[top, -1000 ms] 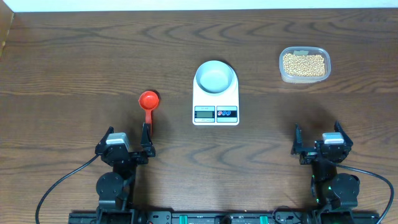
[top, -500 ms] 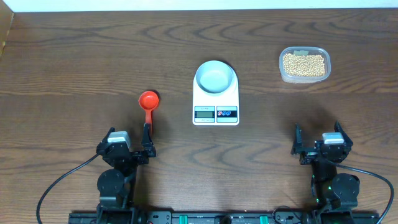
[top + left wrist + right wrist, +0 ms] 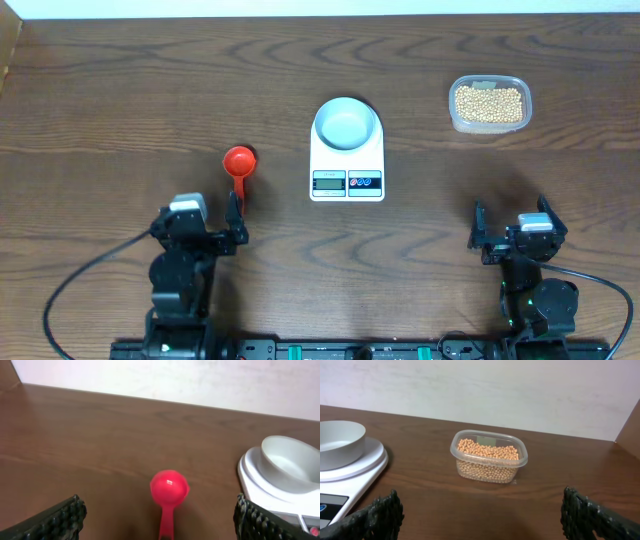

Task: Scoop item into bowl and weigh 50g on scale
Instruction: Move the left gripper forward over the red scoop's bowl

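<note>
our left gripper (image 3: 197, 222) sits at the lower left of the overhead frame, its jaws spread wide with nothing between the pads. in the left wrist view the red scoop (image 3: 169, 484) lies straight ahead, its round cup away from us and its handle running down to the bottom edge between the two fingers; we cannot tell whether the handle touches a finger.

our right gripper (image 3: 515, 228) sits at the lower right of the overhead frame, likewise parted wide and holding nothing.

at the centre of the overhead frame the scale (image 3: 347, 168) lies flat on the table (image 3: 120, 100), its display and buttons on the edge nearer the bottom of the frame. the bowl (image 3: 346, 124) stands upright on the scale's upper part.

the beans (image 3: 488, 101) fill the clear container (image 3: 489, 127) at the upper right of the overhead frame, well apart from the scale. in the right wrist view the container is at mid-frame, with the bowl and scale at the left edge.
</note>
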### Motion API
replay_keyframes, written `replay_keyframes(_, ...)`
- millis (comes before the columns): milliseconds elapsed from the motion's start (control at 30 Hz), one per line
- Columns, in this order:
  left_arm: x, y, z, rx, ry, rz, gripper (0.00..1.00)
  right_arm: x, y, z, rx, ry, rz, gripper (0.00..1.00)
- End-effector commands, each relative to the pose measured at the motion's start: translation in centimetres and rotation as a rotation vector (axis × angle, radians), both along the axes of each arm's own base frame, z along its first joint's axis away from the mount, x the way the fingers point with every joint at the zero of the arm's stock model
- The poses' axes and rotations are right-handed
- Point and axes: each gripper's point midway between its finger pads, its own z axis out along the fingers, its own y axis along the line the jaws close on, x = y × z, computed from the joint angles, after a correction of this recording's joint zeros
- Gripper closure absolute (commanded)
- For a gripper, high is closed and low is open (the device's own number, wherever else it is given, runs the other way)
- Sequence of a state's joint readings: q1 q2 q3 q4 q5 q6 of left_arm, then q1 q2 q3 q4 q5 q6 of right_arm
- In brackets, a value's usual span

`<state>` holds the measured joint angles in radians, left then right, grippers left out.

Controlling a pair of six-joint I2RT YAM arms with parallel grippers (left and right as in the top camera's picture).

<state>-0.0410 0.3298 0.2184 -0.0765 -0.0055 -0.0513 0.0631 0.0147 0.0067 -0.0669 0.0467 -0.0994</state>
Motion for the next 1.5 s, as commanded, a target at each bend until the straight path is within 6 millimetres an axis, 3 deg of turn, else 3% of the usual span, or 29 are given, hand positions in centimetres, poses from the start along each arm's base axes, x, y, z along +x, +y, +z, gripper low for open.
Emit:
replay_keyframes(0, 1.2, 0.1, 3.3, 0.014, -0.01, 0.003, 0.04, 0.0, 0.1, 0.0, -0.013, -0.002, 0.007, 0.01)
replay_keyframes(267, 4.1, 0.0, 6.6, 0.108, 0.093, -0.027, 0.04, 0.0, 0.1, 0.0, -0.013, -0.002, 0.007, 0.01)
replay_keyframes(400, 6.5, -0.1, 8.4, 0.147, 0.167, -0.045, 0.03, 0.0, 0.1, 0.0, -0.013, -0.002, 0.007, 0.01)
replay_keyframes(633, 9.5, -0.2, 8.2, 0.179, 0.366, -0.069, 0.04, 0.0, 0.1, 0.0, -0.013, -0.002, 0.007, 0.01)
replay_keyframes(1000, 11.4, 0.0, 4.5, 0.181, 0.667, -0.092, 0.04, 0.0, 0.1, 0.0, -0.013, -0.002, 0.007, 0.01)
replay_keyframes(1267, 11.6, 2.0, -0.2, 0.161, 0.827, -0.057, 0.04, 0.0, 0.1, 0.0, -0.013, -0.002, 0.007, 0.01)
replay_keyframes(1467, 11.8, 2.2, -3.4, 0.157, 0.92, -0.061, 0.04, 0.0, 0.1, 0.0, -0.013, -0.002, 0.007, 0.01)
